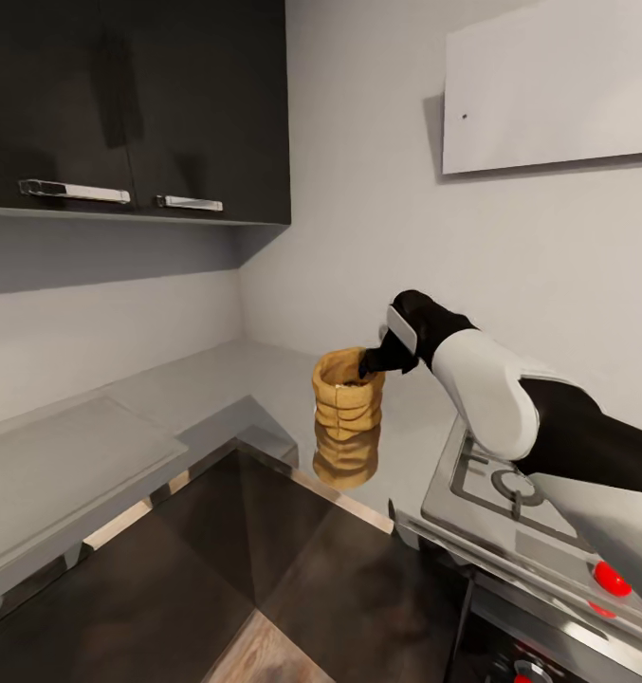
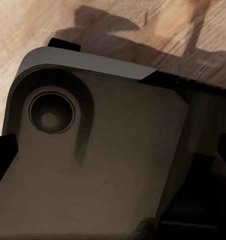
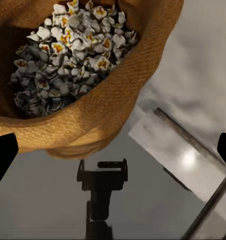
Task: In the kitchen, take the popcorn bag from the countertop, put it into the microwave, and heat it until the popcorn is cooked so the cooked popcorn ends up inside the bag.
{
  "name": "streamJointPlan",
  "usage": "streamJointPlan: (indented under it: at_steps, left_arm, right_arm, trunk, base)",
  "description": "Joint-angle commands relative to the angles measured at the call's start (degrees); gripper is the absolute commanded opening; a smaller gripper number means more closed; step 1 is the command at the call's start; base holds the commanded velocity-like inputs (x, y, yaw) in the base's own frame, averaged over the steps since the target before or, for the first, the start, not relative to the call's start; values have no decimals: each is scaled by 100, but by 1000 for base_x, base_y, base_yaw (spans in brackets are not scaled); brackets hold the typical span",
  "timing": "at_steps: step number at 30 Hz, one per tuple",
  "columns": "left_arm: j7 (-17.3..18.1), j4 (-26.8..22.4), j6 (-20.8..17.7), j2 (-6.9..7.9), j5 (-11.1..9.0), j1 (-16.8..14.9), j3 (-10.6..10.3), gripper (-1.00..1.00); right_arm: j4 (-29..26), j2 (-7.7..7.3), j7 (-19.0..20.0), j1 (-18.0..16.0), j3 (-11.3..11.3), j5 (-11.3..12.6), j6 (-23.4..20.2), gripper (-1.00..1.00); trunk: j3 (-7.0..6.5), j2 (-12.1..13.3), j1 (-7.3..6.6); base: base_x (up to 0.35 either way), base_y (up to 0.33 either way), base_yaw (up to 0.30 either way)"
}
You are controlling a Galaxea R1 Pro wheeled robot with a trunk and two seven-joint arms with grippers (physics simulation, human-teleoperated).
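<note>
Pickup seems in hand: right gripper (image 1: 370, 363), spread at the wrinkly tan burlap popcorn bag (image 1: 347, 394)'s rim, must next pinch it.

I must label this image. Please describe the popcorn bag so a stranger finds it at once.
Look at the glossy grey countertop in the wall corner, left of the hob. The bag stands upright there, at the right gripper: a tan wrinkled sack, the counter's only brown thing, open-topped with popcorn inside.
</note>
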State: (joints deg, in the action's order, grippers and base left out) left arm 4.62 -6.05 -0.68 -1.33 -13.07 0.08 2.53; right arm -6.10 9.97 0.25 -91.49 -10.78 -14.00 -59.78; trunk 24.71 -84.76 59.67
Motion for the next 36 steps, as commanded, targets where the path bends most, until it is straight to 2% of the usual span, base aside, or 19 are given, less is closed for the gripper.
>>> streamJointPlan:
  at_steps: [1, 5, 14, 19, 23, 25, 31, 36]
  left_arm:
    - [21, -8, -6, -1, -29, 1, 25, 100]
    - [21, -7, -7, -5, -29, 1, 28, 100]
    - [21, -10, -5, -8, -29, 1, 26, 100]
    - [21, -10, -8, -8, -29, 1, 28, 100]
    - [17, -10, -4, -8, -29, 1, 27, 100]
    - [14, -10, -7, -8, -29, 1, 27, 100]
    - [13, -10, -7, -8, -29, 1, 28, 100]
    - [0, -10, -10, -8, -30, 1, 28, 100]
  right_arm:
    - [37, 3, 2, 76, -47, -52, -22, 100]
    - [74, 3, 7, 221, -47, -61, -22, 100]
    - [4, 3, 8, 245, -53, -68, -22, 100]
    - [-21, 3, -27, 246, -597, -68, -22, 100]
    - [-18, 3, -45, 246, -986, -63, 368, 100]
    - [-18, 3, -116, 246, -1322, -61, 541, 100]
    - [-12, 3, -856, 246, -1729, -59, 1085, 100]
    - [-6, 3, -1006, 246, -1817, -62, 1174, 100]
  trunk:
    - [5, -3, 0]
    - [5, -3, 0]
    - [5, -3, 0]
    - [5, -3, 0]
    - [5, -3, 0]
    - [5, -3, 0]
    - [5, -3, 0]
    - [5, -3, 0]
  base:
    - [0, 0, 0]
    - [0, 0, 0]
    - [0, 0, 0]
    - [0, 0, 0]
    - [0, 0, 0]
    - [0, 0, 0]
    - [0, 0, 0]
    - [1, 0, 0]
